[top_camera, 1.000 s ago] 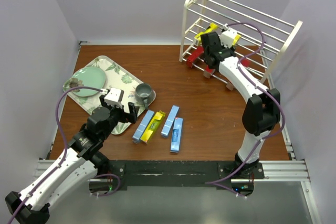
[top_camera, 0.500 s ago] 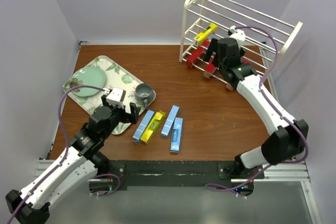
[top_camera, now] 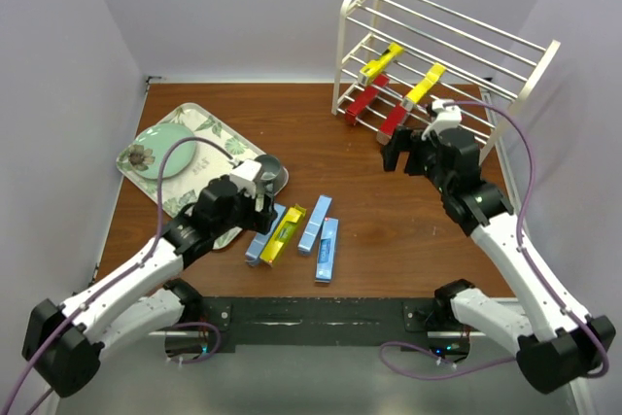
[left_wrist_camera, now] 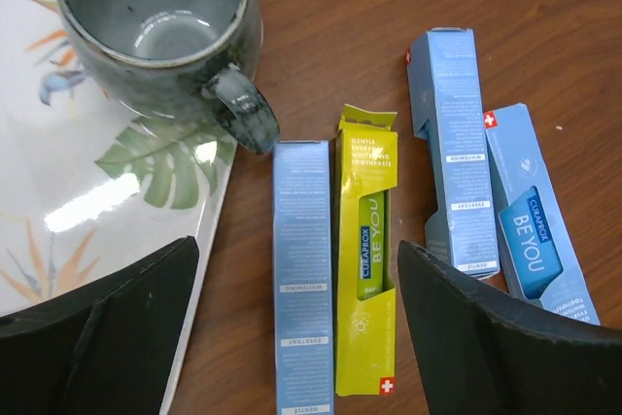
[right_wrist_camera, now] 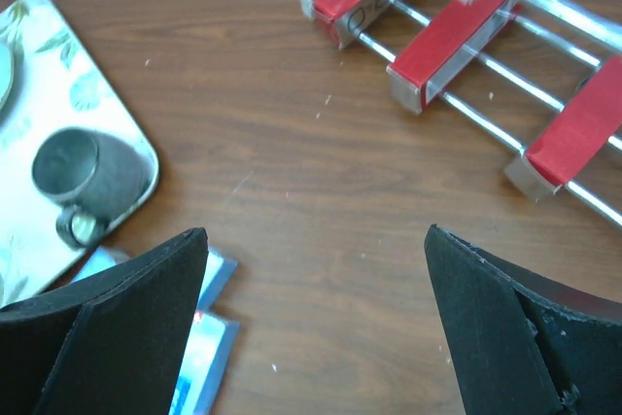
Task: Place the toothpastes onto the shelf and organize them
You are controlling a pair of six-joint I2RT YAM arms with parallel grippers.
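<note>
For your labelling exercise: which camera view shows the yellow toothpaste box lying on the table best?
The left wrist view: the yellow toothpaste box lies whole, close, its print readable. The top external view shows it small among blue boxes. The right wrist view does not show it.

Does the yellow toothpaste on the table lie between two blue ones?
Yes: one blue box lies left of the yellow toothpaste, another right.

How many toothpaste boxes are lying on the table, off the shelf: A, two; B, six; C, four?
C: three light blue boxes and one yellow box lie side by side on the table.
</note>
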